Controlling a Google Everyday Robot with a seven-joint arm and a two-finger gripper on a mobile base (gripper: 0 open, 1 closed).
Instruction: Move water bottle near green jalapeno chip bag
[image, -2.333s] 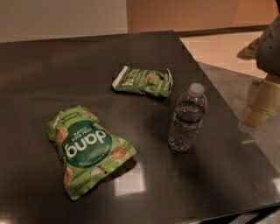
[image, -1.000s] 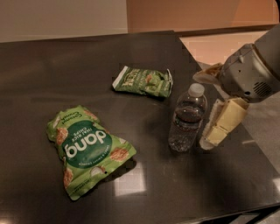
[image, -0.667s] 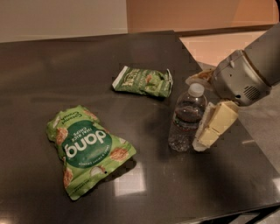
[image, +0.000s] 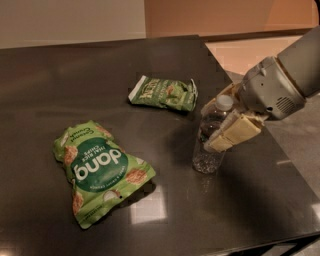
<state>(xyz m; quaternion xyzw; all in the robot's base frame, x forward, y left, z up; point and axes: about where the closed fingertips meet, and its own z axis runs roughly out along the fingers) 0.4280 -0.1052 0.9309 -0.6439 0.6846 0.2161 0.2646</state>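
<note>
The water bottle (image: 207, 150), clear with a white cap, stands upright on the dark table right of centre. My gripper (image: 220, 122) reaches in from the right and is closing on the bottle's upper half. One pale finger (image: 231, 135) lies across its front and the other sits behind its neck. The green jalapeno chip bag (image: 162, 93), small, flat and dark green with a white end strip, lies just beyond and to the left of the bottle, about a hand's width away.
A larger bright green "dang" bag (image: 97, 170) lies at the front left. The table (image: 60, 85) has its right edge running close behind my arm, and its front edge is near the bottom of the view.
My gripper has come in from the right edge of the view and is closing around the bottle. The bottle and both bags stay where they were.
</note>
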